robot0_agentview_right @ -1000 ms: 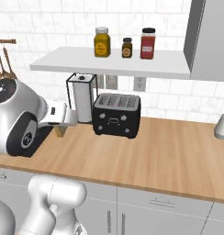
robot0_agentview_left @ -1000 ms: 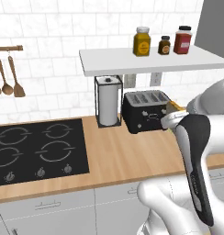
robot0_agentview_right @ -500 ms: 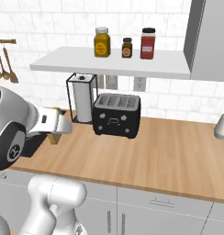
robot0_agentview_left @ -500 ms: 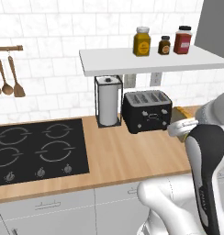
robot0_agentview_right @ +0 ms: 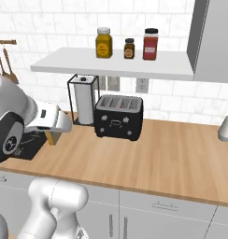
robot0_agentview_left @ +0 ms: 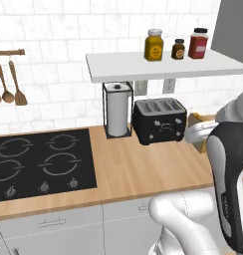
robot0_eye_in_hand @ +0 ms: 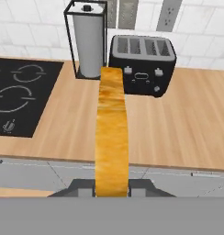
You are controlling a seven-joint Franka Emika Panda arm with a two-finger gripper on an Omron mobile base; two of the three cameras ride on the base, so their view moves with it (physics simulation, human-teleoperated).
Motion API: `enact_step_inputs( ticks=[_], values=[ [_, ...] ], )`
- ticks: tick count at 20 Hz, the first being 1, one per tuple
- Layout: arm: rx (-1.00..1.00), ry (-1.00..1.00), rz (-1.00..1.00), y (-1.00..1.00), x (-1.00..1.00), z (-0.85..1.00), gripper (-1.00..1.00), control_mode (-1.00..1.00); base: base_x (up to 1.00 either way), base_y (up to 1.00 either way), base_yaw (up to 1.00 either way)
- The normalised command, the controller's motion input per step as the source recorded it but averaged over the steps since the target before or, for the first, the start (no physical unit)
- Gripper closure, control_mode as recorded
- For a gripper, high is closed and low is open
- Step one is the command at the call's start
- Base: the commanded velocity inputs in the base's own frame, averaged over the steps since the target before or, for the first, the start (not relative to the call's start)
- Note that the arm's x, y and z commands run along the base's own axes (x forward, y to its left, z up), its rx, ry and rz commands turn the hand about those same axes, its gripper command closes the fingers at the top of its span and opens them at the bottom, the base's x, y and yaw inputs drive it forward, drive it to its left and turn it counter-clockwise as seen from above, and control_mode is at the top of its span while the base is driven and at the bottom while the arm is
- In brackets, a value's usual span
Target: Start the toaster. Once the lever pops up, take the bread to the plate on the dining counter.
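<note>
The black four-slot toaster (robot0_agentview_left: 159, 121) (robot0_agentview_right: 118, 116) (robot0_eye_in_hand: 142, 64) stands on the wood counter under the shelf, and its slots look empty. My gripper (robot0_eye_in_hand: 112, 186) is shut on the bread (robot0_eye_in_hand: 112, 133), which I see edge-on as a tan, golden-brown slice in the hand view. The hand holds the bread (robot0_agentview_left: 195, 122) (robot0_agentview_right: 53, 137) in the air in front of the toaster, nearer the counter's front edge. The plate and the dining counter are out of view.
A white paper-towel roll in a black wire holder (robot0_agentview_left: 117, 109) stands just left of the toaster. The black stovetop (robot0_agentview_left: 39, 162) lies further left. A white shelf (robot0_agentview_left: 163, 67) with three jars hangs above. Wooden spoons (robot0_agentview_left: 9, 84) hang on the wall.
The arm has swung and drawn back from the toaster toward the counter's front, carrying the bread with it. The toaster has not moved.
</note>
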Motion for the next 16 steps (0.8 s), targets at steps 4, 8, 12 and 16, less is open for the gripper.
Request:
enact_step_inputs(
  ticks=[4, 8, 12, 16],
  values=[
    [0.00, 0.01, 0.00, 0.00, -0.03, 0.00, 1.00, -1.00, 0.00, 0.00, 0.00],
    [0.00, 0.00, 0.00, 0.00, 0.00, 0.00, 1.00, -1.00, 0.00, 0.00, 0.00],
    [0.00, 0.00, 0.00, 0.00, 0.00, 0.00, 1.00, 1.00, -0.30, -0.06, 0.00],
    [0.00, 0.00, 0.00, 0.00, 0.00, 0.00, 1.00, 1.00, -0.99, -0.07, 0.09]
  ],
)
